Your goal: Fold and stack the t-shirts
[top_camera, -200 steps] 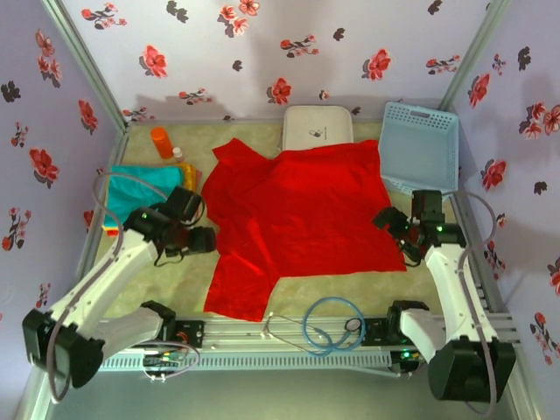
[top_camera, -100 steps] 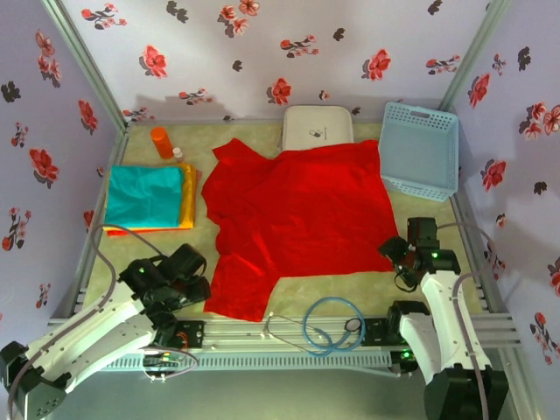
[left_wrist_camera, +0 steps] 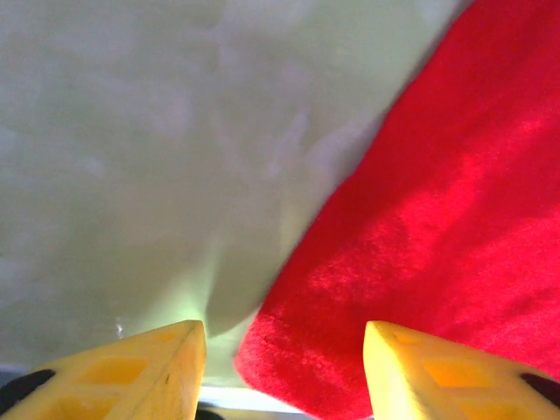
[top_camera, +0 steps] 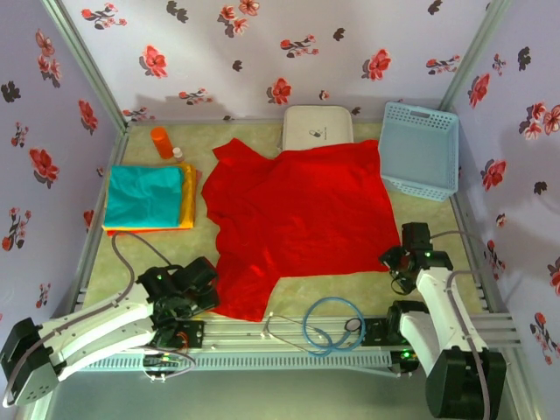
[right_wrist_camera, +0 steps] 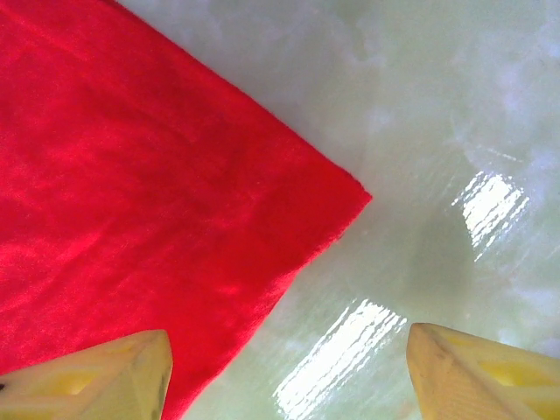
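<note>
Nearest, on the rail between the two arm bases, lies one loop of blue cable (top_camera: 331, 325). Just past it sit the two grippers, one at each near corner of the red shirt (top_camera: 297, 214).

The left gripper (top_camera: 199, 282) is low on the table (top_camera: 350, 287) at the shirt's near left corner. Its two yellow fingers (left_wrist_camera: 144, 360) stand apart, and the rounded cloth corner lies flat between them, unpinched. The right gripper (top_camera: 394, 260) is at the near right corner. Its jaws are spread wide, and the pointed corner lies ahead of them on glossy bare table, not gripped.

The one red shirt is spread over the middle of the table. It is bright and plain, mostly flat with soft ripples. A narrower flap reaches toward the rail at the near left, and a sleeve sticks out at the far left. Its far edge touches the white case (top_camera: 318, 125).

To the left, apart from the red shirt, is one stack (top_camera: 144, 197) of folded shirts: teal on top, with yellow and orange edges under it. Beyond it stands one orange bottle (top_camera: 162, 142). At the far right is one blue basket (top_camera: 422, 149).
</note>
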### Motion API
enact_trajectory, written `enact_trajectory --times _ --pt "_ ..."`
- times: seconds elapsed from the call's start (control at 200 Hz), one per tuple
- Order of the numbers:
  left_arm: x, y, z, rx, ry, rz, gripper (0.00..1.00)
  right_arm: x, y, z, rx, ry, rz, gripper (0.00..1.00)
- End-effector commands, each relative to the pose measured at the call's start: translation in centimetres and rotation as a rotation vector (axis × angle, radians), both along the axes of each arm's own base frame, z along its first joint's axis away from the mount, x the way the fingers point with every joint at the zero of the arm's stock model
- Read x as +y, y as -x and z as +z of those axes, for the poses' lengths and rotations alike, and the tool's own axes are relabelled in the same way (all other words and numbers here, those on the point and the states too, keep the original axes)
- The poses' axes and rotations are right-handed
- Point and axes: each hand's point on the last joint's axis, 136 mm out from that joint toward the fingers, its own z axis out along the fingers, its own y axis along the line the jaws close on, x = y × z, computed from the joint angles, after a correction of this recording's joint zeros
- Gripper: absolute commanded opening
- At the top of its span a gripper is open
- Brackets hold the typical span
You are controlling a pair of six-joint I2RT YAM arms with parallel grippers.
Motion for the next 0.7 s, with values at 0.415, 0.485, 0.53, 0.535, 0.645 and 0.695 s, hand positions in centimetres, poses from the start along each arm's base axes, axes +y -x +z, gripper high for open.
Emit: enact_trajectory --times 0.415,0.485,0.53,0.535,0.645,0.695 --pt "-1.1 -0.5 -0.8 -0.005 0.025 0.029 0.4 -2.3 -1.4 0.0 -0.007 0.099 -0.056 0.69" --pt "-1.3 -0.7 -0.8 -0.015 0.03 0.027 0.37 -2.6 -1.3 0.1 -0.008 0.105 -0.07 0.68" --pt "-1.3 -1.1 -0.6 -0.031 0.025 0.023 0.34 -2.8 -1.3 0.0 -0.008 0.109 -0.078 0.67" --pt "-1.3 -1.1 -0.6 -0.033 0.024 0.022 0.34 -2.8 -1.4 0.1 -0.008 0.11 -0.078 0.67" --pt "-1.4 -1.9 -0.1 -0.07 0.007 0.001 0.31 -2.9 -1.9 0.1 -0.011 0.106 -0.063 0.63" --pt "-1.5 -2.1 0.1 -0.08 0.003 -0.004 0.29 -2.8 -2.3 0.0 -0.007 0.101 -0.046 0.62"
